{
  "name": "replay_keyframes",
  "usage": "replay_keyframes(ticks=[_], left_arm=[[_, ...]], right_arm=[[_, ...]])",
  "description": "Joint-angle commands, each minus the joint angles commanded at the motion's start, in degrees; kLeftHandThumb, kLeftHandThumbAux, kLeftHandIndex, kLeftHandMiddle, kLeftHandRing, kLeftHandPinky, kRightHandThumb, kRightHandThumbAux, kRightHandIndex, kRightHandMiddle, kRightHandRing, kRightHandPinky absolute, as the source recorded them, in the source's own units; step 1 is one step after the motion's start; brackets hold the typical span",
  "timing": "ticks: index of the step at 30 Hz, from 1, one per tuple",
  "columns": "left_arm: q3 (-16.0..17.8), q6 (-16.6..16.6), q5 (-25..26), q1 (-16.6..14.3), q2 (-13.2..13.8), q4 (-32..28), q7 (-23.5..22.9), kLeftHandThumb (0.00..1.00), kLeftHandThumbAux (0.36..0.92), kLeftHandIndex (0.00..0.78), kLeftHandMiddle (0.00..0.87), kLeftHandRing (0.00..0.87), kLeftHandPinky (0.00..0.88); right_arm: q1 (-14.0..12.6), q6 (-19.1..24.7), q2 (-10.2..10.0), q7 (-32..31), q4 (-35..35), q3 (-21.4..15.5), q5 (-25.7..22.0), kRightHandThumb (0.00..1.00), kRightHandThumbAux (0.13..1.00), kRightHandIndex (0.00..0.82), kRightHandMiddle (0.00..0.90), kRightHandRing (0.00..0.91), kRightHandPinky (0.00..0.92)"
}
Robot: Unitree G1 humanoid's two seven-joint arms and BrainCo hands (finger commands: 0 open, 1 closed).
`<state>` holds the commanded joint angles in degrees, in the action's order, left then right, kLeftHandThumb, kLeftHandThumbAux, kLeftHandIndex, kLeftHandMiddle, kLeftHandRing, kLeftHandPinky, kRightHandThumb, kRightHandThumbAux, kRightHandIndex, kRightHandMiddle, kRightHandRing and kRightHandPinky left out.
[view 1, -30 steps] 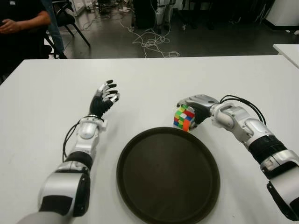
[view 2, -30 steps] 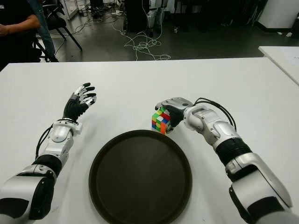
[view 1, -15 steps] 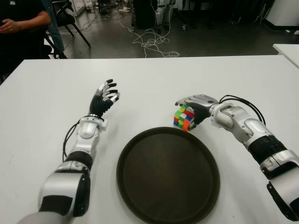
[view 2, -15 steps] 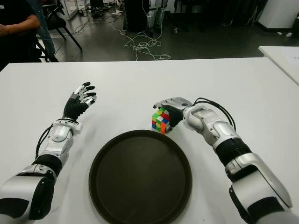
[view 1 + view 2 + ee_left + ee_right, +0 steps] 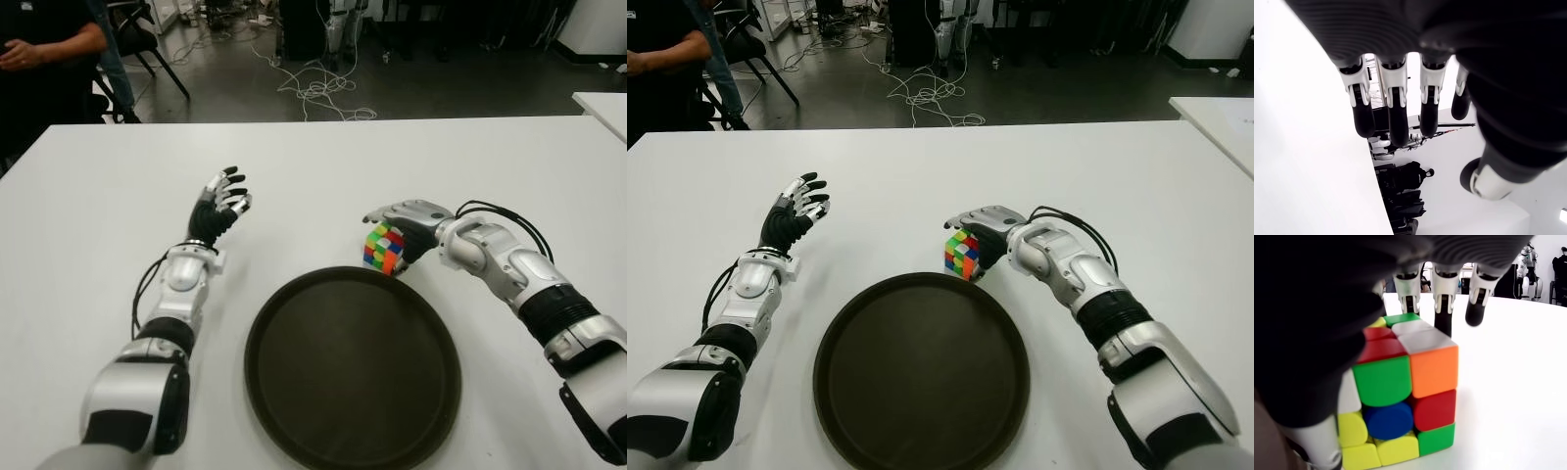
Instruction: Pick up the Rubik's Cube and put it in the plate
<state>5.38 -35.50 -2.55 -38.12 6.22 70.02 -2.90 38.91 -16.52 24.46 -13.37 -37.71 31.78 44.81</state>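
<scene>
Rubik's Cube (image 5: pixel 383 248) is sitting on the white table (image 5: pixel 490 166), right of centre in the eye views, just beyond the far right rim of the plate (image 5: pixel 353 367) and looking to be just touching or nearly touching that rim; it is not in the plate. Right hand (image 5: pixel 409 223) is reaching in from the lower right of the frame and is lying over the cube's top and far side, palm down. In the right wrist view the fingers (image 5: pixel 1443 303) are hanging extended past the cube's upper edge, spread and not curled around it, with the thumb (image 5: pixel 1317 445) showing low beside the yellow and white face (image 5: pixel 1385 396); I cannot tell whether any finger is pressing the cube, and no closed grip is showing. Cube is standing square on the table, not lifted. Plate is a dark round tray occupying the lower centre of the frame, nothing lying in it. Left hand (image 5: pixel 219 204) is showing in the left-centre of the eye views, well left of the plate, fingers (image 5: pixel 1396 110) relaxed and slightly bent, holding nothing. A person (image 5: pixel 44 59) in dark clothing is standing in the upper left corner beyond the table, and loose cables (image 5: pixel 318 93) are trailing over the floor at the top centre.
</scene>
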Motion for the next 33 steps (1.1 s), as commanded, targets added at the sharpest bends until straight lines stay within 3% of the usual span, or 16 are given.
replay_keyframes(ticks=[10,16,18,20,24,26,33], left_arm=[[-0.13,0.03,-0.26,-0.07,0.06,0.07,0.33,0.156,0.719,0.131,0.19,0.201,0.214],[-0.12,0.09,-0.23,-0.06,0.06,0.03,0.3,0.163,0.729,0.13,0.192,0.203,0.223],[-0.12,0.08,-0.2,-0.07,0.04,-0.01,0.23,0.168,0.732,0.129,0.191,0.201,0.22],[-0.09,0.09,-0.13,-0.08,0.02,-0.04,0.1,0.171,0.732,0.129,0.189,0.2,0.218],[-0.04,0.04,-0.05,-0.11,-0.07,-0.08,0.09,0.171,0.727,0.131,0.192,0.202,0.222],[-0.01,0.0,-0.03,-0.11,-0.12,-0.11,0.21,0.17,0.725,0.133,0.192,0.203,0.222],[0.06,0.25,-0.01,-0.13,-0.19,-0.1,0.41,0.164,0.73,0.13,0.19,0.199,0.207]], right_arm=[[0.03,-2.16,0.07,2.94,-1.08,0.11,0.04,0.0,0.899,0.171,0.201,0.198,0.197],[-0.31,-3.03,0.02,5.94,-1.66,-0.32,0.0,0.316,0.89,0.208,0.244,0.239,0.264],[-0.41,-3.22,0.06,6.68,-1.68,-0.37,-0.04,0.502,0.815,0.303,0.265,0.26,0.286],[-0.51,-3.66,0.1,7.8,-1.86,-0.47,-0.15,0.619,0.767,0.364,0.29,0.284,0.313],[-0.58,-4.56,0.31,9.62,-1.94,-0.7,-0.27,0.681,0.74,0.398,0.342,0.333,0.353],[-0.66,-5.15,0.51,10.91,-1.79,-0.85,-0.18,0.771,0.711,0.408,0.407,0.363,0.371],[-0.98,-5.66,0.98,14.54,-1.36,-0.99,0.45,0.828,0.693,0.405,0.456,0.394,0.383]])
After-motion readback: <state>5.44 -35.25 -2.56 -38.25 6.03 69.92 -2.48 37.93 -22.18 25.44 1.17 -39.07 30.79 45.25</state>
